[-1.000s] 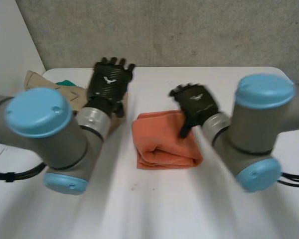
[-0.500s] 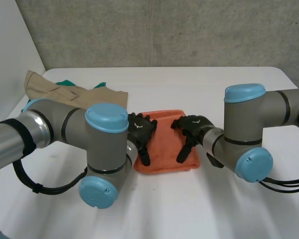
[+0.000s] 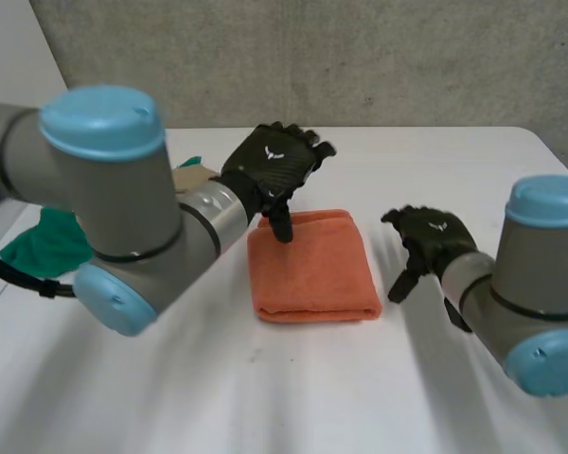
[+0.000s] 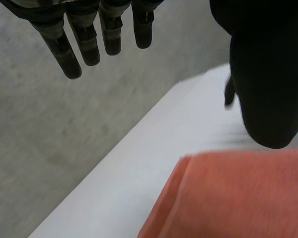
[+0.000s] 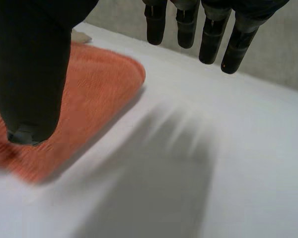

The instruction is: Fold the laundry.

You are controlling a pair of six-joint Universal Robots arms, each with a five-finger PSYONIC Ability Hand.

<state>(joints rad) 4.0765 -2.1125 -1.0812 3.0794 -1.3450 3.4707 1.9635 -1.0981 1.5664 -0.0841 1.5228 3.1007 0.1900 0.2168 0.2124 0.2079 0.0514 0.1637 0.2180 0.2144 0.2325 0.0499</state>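
A folded orange towel (image 3: 312,267) lies in the middle of the white table (image 3: 293,388). My left hand (image 3: 273,163) is above the towel's far left corner, fingers straight, thumb hanging down over the cloth. In the left wrist view its fingers (image 4: 84,42) stretch out above the table's far edge, and the orange towel (image 4: 238,198) lies below the thumb. My right hand (image 3: 426,236) hovers just to the right of the towel, open and empty. In the right wrist view its thumb (image 5: 32,79) hangs over the towel's edge (image 5: 89,89) and its fingers (image 5: 208,29) are straight.
A green cloth (image 3: 43,241) lies at the table's left side, behind my left arm. A tan garment (image 3: 194,178) peeks out beside my left forearm. A grey wall (image 3: 360,57) stands behind the table's far edge.
My left hand has lifted off the towel and moved to its far left corner. My right hand has slid off the towel to its right side. The towel lies flat and folded.
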